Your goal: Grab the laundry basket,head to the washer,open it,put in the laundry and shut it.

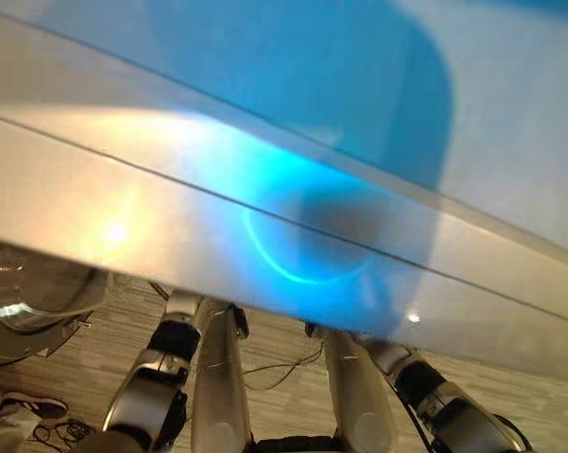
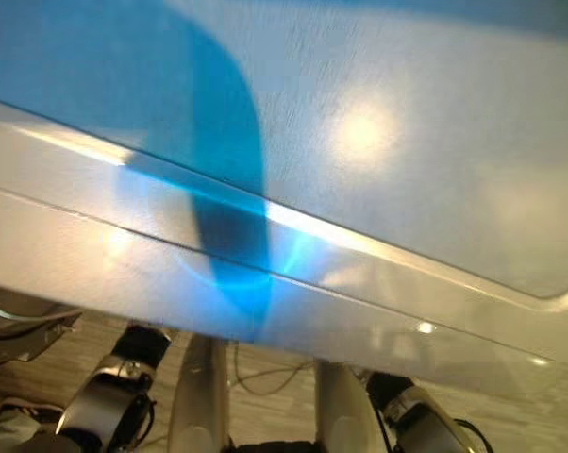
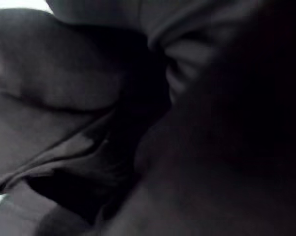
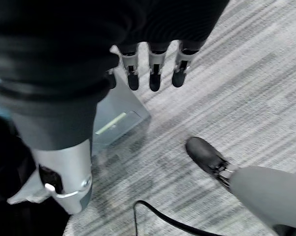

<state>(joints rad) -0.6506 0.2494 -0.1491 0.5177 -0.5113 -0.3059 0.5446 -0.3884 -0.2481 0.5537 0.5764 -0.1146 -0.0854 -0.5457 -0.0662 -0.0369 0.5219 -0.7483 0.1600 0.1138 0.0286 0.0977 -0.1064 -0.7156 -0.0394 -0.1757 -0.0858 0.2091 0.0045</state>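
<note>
Close beneath the head camera: the washer (image 1: 265,189), its pale top and front edge lit with a blue glow.

At lower left the round glass washer door (image 1: 25,302) stands swung open above the striped floor (image 1: 284,377), and a person's shoe (image 1: 29,406) shows on the floor at the corner beside it. In the left wrist view, folds of dark laundry (image 3: 79,98) lie right against the camera; whether the left hand's fingers are curled on the cloth cannot be told, since they are hidden. In the right wrist view the right hand (image 4: 155,69) hangs over the floor, its dark-tipped fingers (image 4: 133,78) straight and relaxed and holding nothing. Past those fingers a grey box-like base (image 4: 118,113) stands on the floor, and the hand's dark-tipped thumb shows nearby.
</note>
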